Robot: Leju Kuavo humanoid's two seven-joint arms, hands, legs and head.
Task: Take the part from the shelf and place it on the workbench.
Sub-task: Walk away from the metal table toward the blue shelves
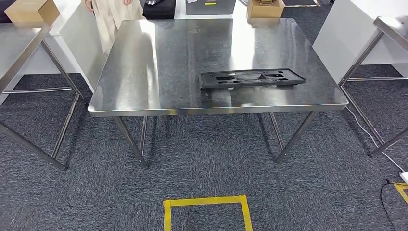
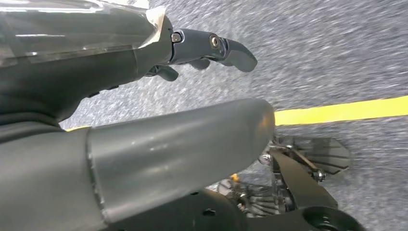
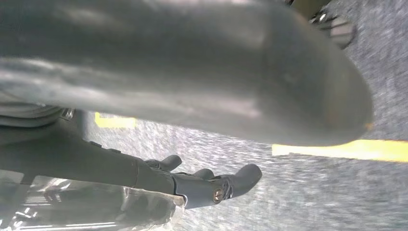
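A long flat black plastic part (image 1: pixel 251 77) with several cutouts lies on the steel workbench (image 1: pixel 144 91), toward its front right. My left hand (image 2: pixel 159 110) hangs over the grey carpet, its thumb (image 2: pixel 192 139) and dark fingers (image 2: pixel 226 48) apart with nothing between them. My right hand (image 3: pixel 202 144) also hangs above the carpet, its thumb (image 3: pixel 216 77) and fingers (image 3: pixel 231 183) spread and holding nothing.
A person in light trousers (image 1: pixel 109 14) stands behind the workbench's far left corner. Other steel tables stand at the left (image 1: pixel 14 48) and right (image 1: pixel 392 24). Cardboard boxes (image 1: pixel 265 8) sit beyond. A yellow tape square (image 1: pixel 207 211) marks the carpet in front.
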